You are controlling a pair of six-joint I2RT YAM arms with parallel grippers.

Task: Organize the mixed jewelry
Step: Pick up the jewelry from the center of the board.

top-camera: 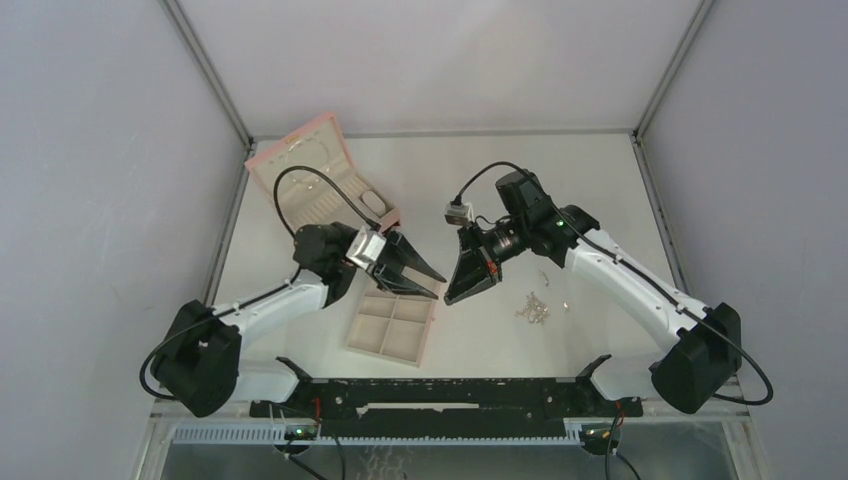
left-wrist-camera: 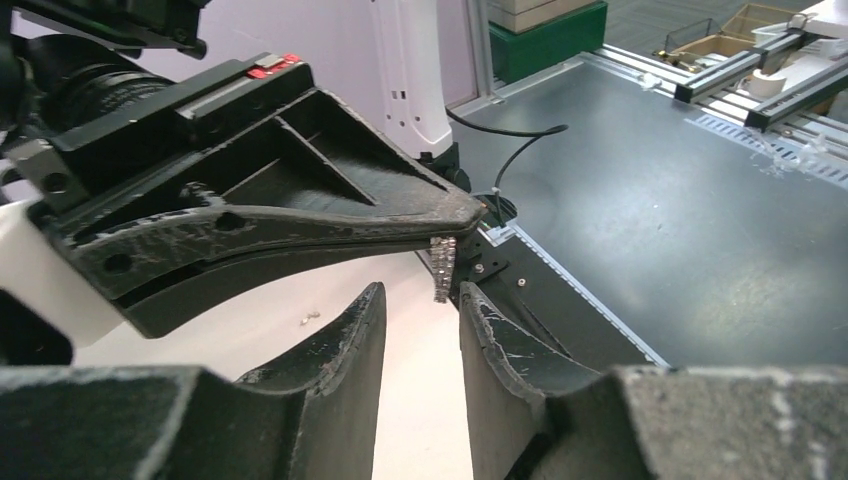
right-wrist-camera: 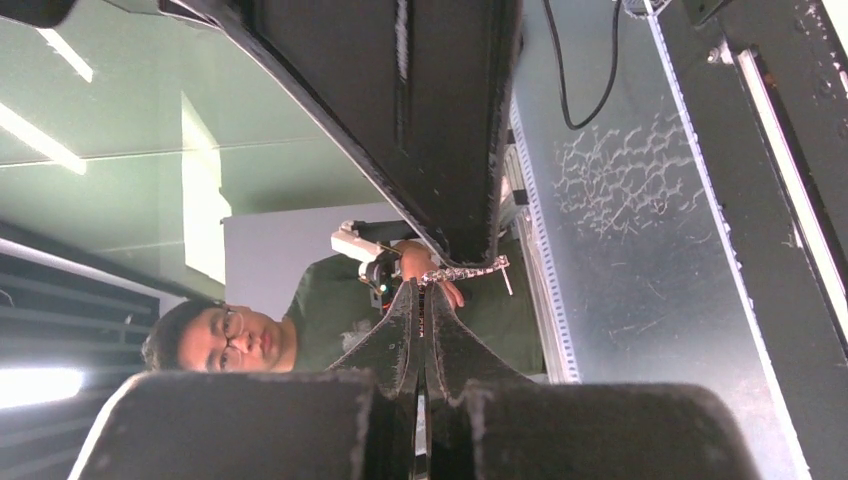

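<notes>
**Over table centre: chain piece in right fingertips**

Right gripper is clamped shut on a short silver chain piece. It dangles between the parted fingers of the left gripper; contact unclear. Other jewelry lies loose, right of tray.

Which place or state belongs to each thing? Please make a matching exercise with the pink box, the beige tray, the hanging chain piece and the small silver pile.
Things:
1. pink box
2. beige tray
3. chain piece
4. silver pile

Places or states:
A. loose on the table, right of the tray
B. hanging from the shut right gripper
C. lid open, far left corner
D. flat, compartments facing up, near side

Pairs: 1-C, 2-D, 3-B, 4-A
</notes>
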